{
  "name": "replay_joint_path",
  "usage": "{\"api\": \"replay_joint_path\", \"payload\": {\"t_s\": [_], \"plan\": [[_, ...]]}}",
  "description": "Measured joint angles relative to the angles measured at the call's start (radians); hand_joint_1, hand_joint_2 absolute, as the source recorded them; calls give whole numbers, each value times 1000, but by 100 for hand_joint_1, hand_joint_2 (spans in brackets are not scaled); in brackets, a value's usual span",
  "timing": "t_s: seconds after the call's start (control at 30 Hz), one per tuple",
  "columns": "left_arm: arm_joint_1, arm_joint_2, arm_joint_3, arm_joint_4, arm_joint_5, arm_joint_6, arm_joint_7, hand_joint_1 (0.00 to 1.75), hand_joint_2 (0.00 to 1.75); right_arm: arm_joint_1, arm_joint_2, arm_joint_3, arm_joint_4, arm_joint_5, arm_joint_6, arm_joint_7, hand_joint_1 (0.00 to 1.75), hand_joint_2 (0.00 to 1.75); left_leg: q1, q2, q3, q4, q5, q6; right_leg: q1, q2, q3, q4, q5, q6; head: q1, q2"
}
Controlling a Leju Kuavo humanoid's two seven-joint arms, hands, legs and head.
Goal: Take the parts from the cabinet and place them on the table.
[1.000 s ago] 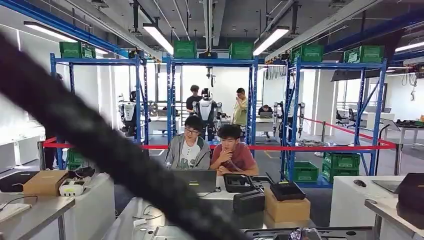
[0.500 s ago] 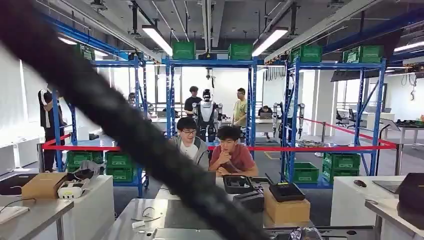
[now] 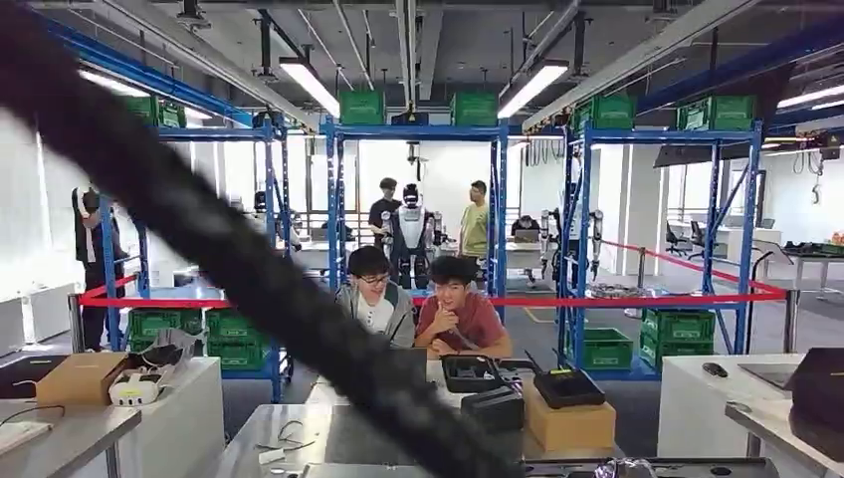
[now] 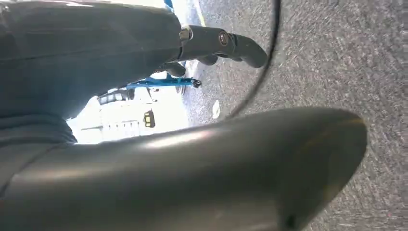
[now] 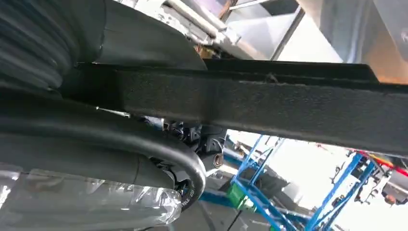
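Camera view is shifting between frames: blue shelving [image 3: 413, 199] and seated persons [image 3: 418, 304] are sitting slightly left of their earlier positions. Right hand [image 5: 96, 159] is gripping a clear bagged part [image 5: 86, 204]. Left hand [image 4: 168, 120] is hanging over grey floor [image 4: 337, 62], fingers [image 4: 226, 43] extended, grasping nothing.

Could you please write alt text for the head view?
A blurred black cable crosses the frame diagonally; behind it two seated people work at a table, with blue racks holding green crates.
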Motion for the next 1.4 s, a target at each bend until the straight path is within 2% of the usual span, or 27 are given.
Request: {"api": "replay_joint_path", "payload": {"t_s": [0.1, 0.17, 0.27, 0.3, 0.37, 0.4, 0.43, 0.47, 0.5, 0.53, 0.57, 0.6, 0.63, 0.67, 0.7, 0.73, 0.77, 0.8, 0.83, 0.87, 0.9, 0.93, 0.97, 1.0, 1.07, 1.1, 1.4], "plan": [[3, -1, 0, 0, 0, 0, -1, 0, 0, -4, 1, -6, 0, 3, 0, -5, 175, 175, -1, -2, 11, -4, -14, 21, -3, 0, 19, 0, -1, 19, -4, 1], [5, -1, 0, 0, 1, 0, -1, 0, 0, -6, 1, -9, 0, 3, -1, -7, 175, 175, 0, -6, 37, -9, -25, 36, -5, -4, -12, 48, -12, 23, -5, 1], [9, -1, 0, 0, 2, 0, -1, 0, 0, 0, 0, -11, 0, 3, 0, -8, 175, 175, -3, -12, 66, -11, -53, 43, -1, -4, -163, 272, -59, 22, -11, 1], [14, -1, 0, 0, 2, 0, -1, 0, 0, 8, -1, -11, 0, 3, 0, -8, 175, 175, -4, -14, 82, -12, -65, 43, -1, -4, -203, 303, -79, 20, -13, 1], [21, -1, 0, 0, 3, 0, -3, 0, 0, 20, -1, -11, 0, 4, 0, -10, 175, 175, -9, -19, 124, -15, -94, 43, 4, -5, -222, 254, -84, 13, -19, 1], [21, -1, 0, 0, 3, 0, -3, 0, 0, 21, -1, -11, 0, 5, 0, -11, 175, 175, -14, -20, 147, -17, -110, 43, 8, -4, -215, 186, -51, 4, -21, 1], [22, -1, 0, 0, 3, 0, -3, 0, 0, 21, -3, -11, 0, 6, 0, -11, 175, 175, -16, -20, 172, -20, -127, 43, 16, -5, -206, 101, 34, -8, -24, 0], [26, -6, 1, 2, 4, 0, -2, 0, 0, 23, -3, -11, 2, 6, 0, -14, 175, 175, -16, -21, 186, -24, -144, 41, 27, -5, -193, 14, 182, -22, -24, -1], [27, -6, 1, 3, 5, 1, -3, 0, 0, 27, -7, -11, 3, 6, 0, -14, 175, 175, -19, -28, 209, -24, -160, 33, 41, 0, -201, -9, 194, -26, -31, -2], [24, -6, 1, 3, 6, 0, -2, 0, 0, 29, -8, -11, 4, 7, 2, -16, 175, 175, -22, -28, 215, -39, -170, 26, 41, -2, -168, 1, 179, -27, -28, -1], [25, -6, 1, 3, 6, 0, -2, 0, 0, 29, -9, -11, 3, 7, 2, -16, 175, 175, -20, -25, 235, -49, -169, 25, 38, -3, -160, -2, 160, -32, -27, 0], [23, -6, 1, 2, 5, 2, -3, 0, 0, 20, -7, -11, 2, 8, 1, -16, 175, 175, -23, -22, 231, -30, -151, 20, 36, -2, -151, -3, 154, -37, -27, 1], [20, -3, 0, 0, 3, 3, -2, 0, 0, 15, -6, -12, -1, 10, 1, -17, 175, 175, -25, -20, 207, 22, -131, 14, 24, -1, -135, -10, 146, -43, -26, 2], [16, -4, 0, 0, 3, 5, 0, 0, 0, 12, -7, -12, -1, 11, 0, -16, 175, 175, -23, -14, 164, 101, -100, 7, 23, 1, -122, -13, 134, -47, -24, 2], [16, -4, 0, 0, 3, 4, 3, 0, 0, 16, -7, -12, 0, 12, 0, -16, 175, 175, -21, -13, 117, 174, -104, 4, 22, 1, -108, -15, 121, -55, -22, 2], [17, -4, 0, 0, 5, 4, 3, 0, 0, 25, -6, -12, 0, 12, 1, -16, 175, 175, -18, -13, 77, 227, -138, 0, 21, 0, -91, -16, 107, -54, -23, 2], [21, -3, 0, 0, 6, 3, 4, 0, 0, 39, -5, -11, 1, 12, 1, -19, 175, 175, -16, -12, 43, 259, -200, -3, 20, 0, -72, -16, 91, -53, -23, 1], [23, -3, 1, 1, 6, 3, 4, 0, 0, 54, -4, -11, 2, 12, 1, -18, 175, 175, -14, -12, 16, 268, -257, -6, 18, 1, -52, -16, 75, -48, -22, 1], [25, -3, 1, 1, 6, 3, 3, 0, 0, 63, -4, -11, 2, 12, 1, -18, 175, 175, -12, -11, -3, 253, -280, -9, 16, 1, -36, -16, 64, -45, -21, 1], [25, -3, 1, 0, 6, 7, -1, 0, 0, 66, -4, -11, 2, 12, 1, -18, 175, 175, -9, -10, -15, 213, -267, -11, 14, 1, -22, -16, 52, -44, -21, 1], [25, -2, 1, 0, 6, 13, -7, 0, 0, 64, -3, -11, 2, 12, 1, -18, 175, 175, -6, -9, -19, 147, -211, -13, 11, 1, -9, -15, 40, -41, -21, 1], [26, -1, 0, 0, 3, 19, -19, 0, 0, 61, -2, -12, 2, 12, 1, -18, 175, 175, -3, -8, -18, 72, -122, -13, 9, 1, 2, -15, 30, -37, -20, 1], [28, -1, 0, 1, 2, 22, -21, 0, 0, 60, -2, -12, 2, 12, 1, -18, 175, 175, -1, -6, -20, -2, -2, -12, 10, 1, 7, -16, 21, -31, -19, 1], [29, -1, 0, 2, 1, 22, -23, 0, 0, 65, -2, -12, 4, 12, 1, -18, 175, 175, -6, -1, -28, -18, 34, -6, 11, 4, 15, -10, 11, -26, -16, 0], [31, -1, 0, 2, -1, 23, -30, 0, 0, 65, -2, -12, 5, 14, 1, -19, 175, 175, -8, -3, -21, -14, 31, 10, 12, 5, 12, -13, 2, -14, -16, 3], [30, -1, -1, 2, -2, 23, -32, 0, 0, 64, -2, -12, 5, 14, 1, -20, 175, 175, -7, -4, -23, -18, 33, 9, 10, 5, 11, -8, -3, -18, -16, 0], [24, -1, -9, 1, -2, 27, -30, 0, 0, 52, 0, -13, 4, 27, 0, -12, 175, 175, -10, -24, -25, -17, 26, 18, 8, -3, 16, -17, 5, -17, -11, 2]]}}
